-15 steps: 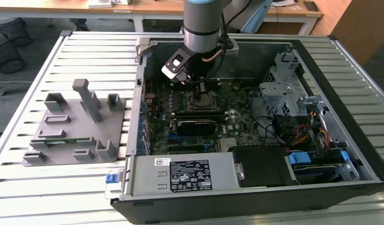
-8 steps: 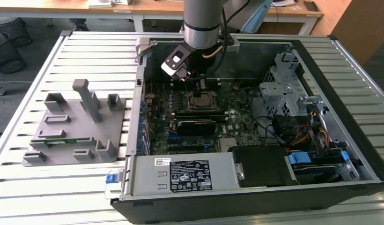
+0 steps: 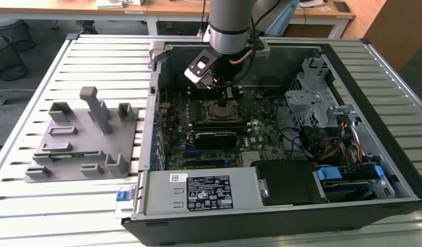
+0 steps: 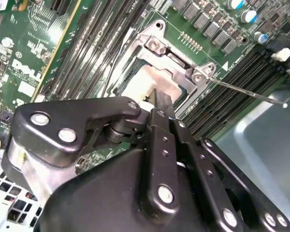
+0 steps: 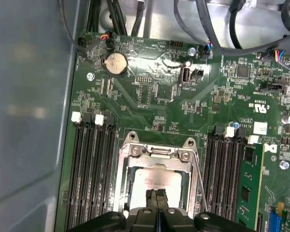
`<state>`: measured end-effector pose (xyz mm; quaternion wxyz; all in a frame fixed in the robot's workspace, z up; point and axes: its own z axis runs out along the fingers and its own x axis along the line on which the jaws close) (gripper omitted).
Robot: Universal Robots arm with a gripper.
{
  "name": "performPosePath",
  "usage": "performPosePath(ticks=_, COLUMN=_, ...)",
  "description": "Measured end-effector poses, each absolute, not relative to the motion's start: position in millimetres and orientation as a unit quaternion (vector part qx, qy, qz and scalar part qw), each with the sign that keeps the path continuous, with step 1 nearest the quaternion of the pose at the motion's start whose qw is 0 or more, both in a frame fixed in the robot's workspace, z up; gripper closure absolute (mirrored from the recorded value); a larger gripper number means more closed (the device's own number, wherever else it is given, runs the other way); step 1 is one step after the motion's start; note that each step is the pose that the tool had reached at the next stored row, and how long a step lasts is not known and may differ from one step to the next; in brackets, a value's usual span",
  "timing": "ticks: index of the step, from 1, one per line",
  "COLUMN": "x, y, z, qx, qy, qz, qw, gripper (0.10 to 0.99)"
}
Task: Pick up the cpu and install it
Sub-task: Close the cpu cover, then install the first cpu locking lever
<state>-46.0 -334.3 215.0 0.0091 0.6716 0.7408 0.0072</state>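
The cpu (image 5: pixel 154 178), a flat square chip with a silvery top, lies flat inside the open metal frame of the motherboard socket (image 5: pixel 135 150); it also shows in the second wrist view (image 4: pixel 147 83). My gripper (image 5: pixel 157 199) hangs just above its near edge, fingers shut together with nothing visible between them. Whether the tips touch the chip I cannot tell. In the exterior view the gripper (image 3: pixel 221 95) hangs inside the open computer case, right over the socket (image 3: pixel 223 109).
Black memory slots (image 5: pixel 89 164) flank the socket and a thin lever wire (image 5: pixel 199 179) runs along one side. A black module (image 3: pixel 214 138), power supply (image 3: pixel 197 193) and drive cage (image 3: pixel 314 98) crowd the case. A grey fixture (image 3: pixel 81 139) holding a green memory stick (image 3: pixel 67 153) lies at the exterior view's left.
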Motion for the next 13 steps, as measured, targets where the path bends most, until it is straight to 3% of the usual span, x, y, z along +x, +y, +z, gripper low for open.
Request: performPosePath(ticks=13, x=-44.1, y=-334.2, z=218.2, qx=0.672, qy=0.741, qz=0.007, qw=0.009, gripper=0.980)
